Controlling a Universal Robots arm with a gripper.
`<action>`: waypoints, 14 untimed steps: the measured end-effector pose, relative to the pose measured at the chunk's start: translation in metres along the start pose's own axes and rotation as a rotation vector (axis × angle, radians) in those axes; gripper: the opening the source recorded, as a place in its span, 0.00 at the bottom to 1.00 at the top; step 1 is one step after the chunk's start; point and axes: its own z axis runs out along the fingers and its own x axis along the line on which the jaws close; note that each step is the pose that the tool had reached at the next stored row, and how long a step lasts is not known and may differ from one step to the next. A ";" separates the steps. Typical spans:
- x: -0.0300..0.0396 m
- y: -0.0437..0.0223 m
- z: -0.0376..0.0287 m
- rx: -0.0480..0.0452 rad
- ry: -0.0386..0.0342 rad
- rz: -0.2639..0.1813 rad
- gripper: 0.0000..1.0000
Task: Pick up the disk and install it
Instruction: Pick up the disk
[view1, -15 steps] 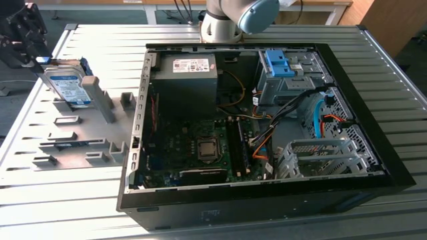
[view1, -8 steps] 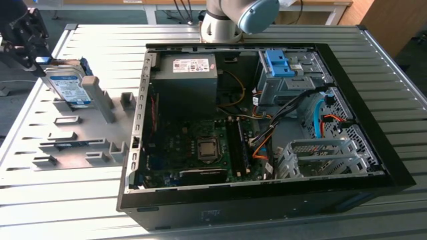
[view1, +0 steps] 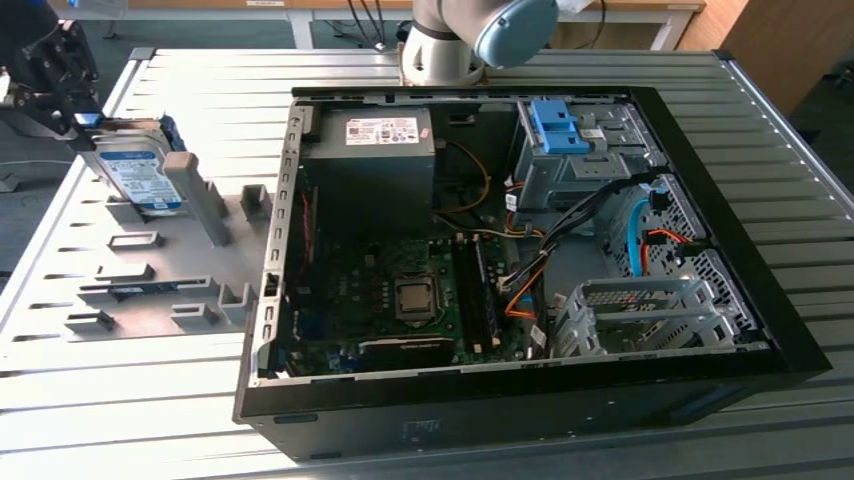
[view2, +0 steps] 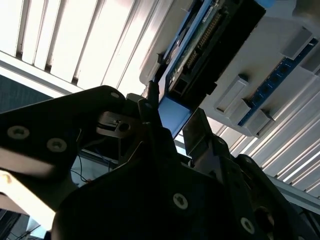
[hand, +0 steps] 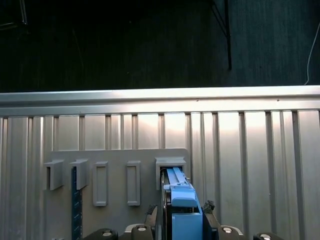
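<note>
Pincer (view2: 172, 112) narrow, shut on the blue bracket (hand: 182, 200) at the end of the disk (view1: 136, 172). In both wrist views the bracket filled the space between the jaws, and no gap showed on either side.

The disk stood upright on edge directly under the pincer, seated in a slot of the grey rack (view1: 160, 290) on the tabletop (view1: 134, 400), label face outward. It was not yet lifted clear. More rack slots lay just beside the pincer. The open computer case (view1: 534, 415) sat well apart from it, toward the exterior view's right.

Step judged: grasp made, withdrawal from the slot in hand.

Handling notes:
- Draw the disk straight out along the slot. Any tilt would likely wedge the metal body against the slot walls.
- The hold was on plastic, not on the drive's metal, so the bracket may flex or slip. Steady, slow travel looked wise.
- The grip seemed fairly centred on the bracket in the first wrist view, which was good for keeping the disk from swinging.
</note>
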 end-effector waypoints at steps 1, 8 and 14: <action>-0.0007 0.0007 0.0004 -0.0002 0.0001 0.001 0.46; -0.0027 0.0033 0.0040 -0.0002 0.0002 0.002 0.45; -0.0030 0.0033 0.0062 -0.0003 0.0001 0.002 0.38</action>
